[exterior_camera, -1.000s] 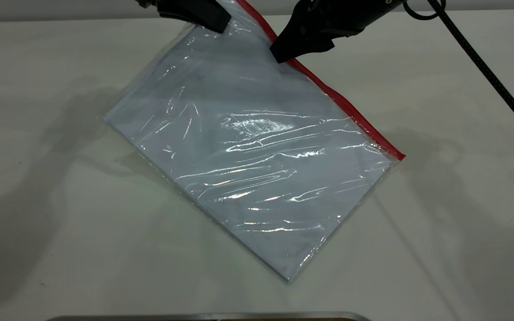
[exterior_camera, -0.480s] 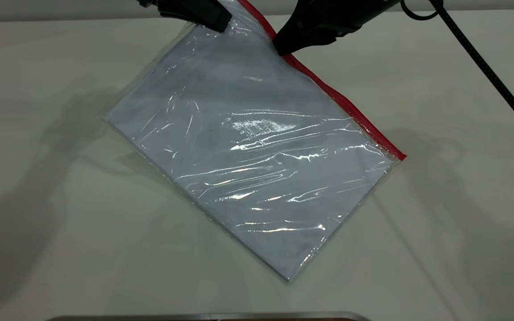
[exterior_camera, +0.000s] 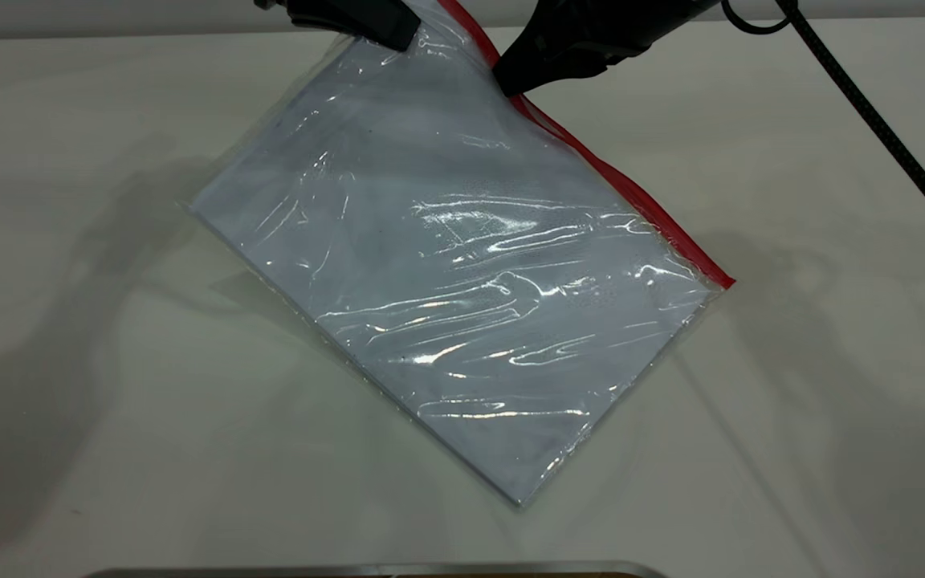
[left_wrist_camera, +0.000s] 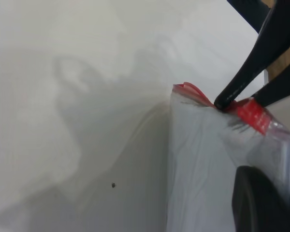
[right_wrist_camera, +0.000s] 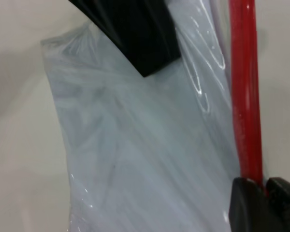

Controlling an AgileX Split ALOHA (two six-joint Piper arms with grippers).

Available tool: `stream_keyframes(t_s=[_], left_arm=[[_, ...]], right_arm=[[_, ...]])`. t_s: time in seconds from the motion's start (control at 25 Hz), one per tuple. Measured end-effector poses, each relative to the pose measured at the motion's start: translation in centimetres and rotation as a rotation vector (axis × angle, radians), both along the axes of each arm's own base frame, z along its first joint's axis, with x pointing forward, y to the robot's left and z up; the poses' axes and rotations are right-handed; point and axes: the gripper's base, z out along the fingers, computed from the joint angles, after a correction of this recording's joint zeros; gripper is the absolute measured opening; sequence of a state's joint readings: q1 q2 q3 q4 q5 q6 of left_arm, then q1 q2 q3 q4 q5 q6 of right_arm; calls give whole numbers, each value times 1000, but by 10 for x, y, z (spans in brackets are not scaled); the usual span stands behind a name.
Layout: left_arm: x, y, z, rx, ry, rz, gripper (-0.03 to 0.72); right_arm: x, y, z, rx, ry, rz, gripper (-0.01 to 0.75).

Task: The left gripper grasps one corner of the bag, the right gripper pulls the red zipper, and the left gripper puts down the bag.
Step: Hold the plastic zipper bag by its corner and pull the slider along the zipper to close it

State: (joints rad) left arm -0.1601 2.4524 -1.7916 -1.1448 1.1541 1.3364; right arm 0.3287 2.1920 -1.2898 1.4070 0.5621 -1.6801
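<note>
Overhead, left end effector [exterior_camera: 386, 28] clamps the bag [exterior_camera: 462, 273]; right end effector [exterior_camera: 511, 80] pinches the red zipper [exterior_camera: 631, 201]

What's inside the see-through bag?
Through the clear bag you can see something flat and pale bluish-white filling it, like paper sheets. Shiny wrinkles hide any writing, and the far end is covered by the left hand.

One bag [exterior_camera: 446, 265] (one red zipper [exterior_camera: 631, 201]), two pincers, left [exterior_camera: 394, 32] and right [exterior_camera: 511, 84].

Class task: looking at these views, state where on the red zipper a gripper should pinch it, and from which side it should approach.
Pinch the red zipper across its thin strip, approaching from its outer edge, away from the bag: that side is clear.
</note>
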Motion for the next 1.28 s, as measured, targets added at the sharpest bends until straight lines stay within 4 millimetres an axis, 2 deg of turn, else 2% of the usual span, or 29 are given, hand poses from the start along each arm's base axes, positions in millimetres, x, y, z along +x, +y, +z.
stream_keyframes(t_s=[0.32,0.68,1.28], left_arm=[[0,0,0,-2,0,1,53],[0,-1,-1,1,1,2,53],[3,1,1,-29,5,32,53]], right_arm=[[0,-1,-1,-14,-6,9,33],[-1,-4,-15,-70,3,29,33],[3,-35,-29,-108,47,-36,33]])
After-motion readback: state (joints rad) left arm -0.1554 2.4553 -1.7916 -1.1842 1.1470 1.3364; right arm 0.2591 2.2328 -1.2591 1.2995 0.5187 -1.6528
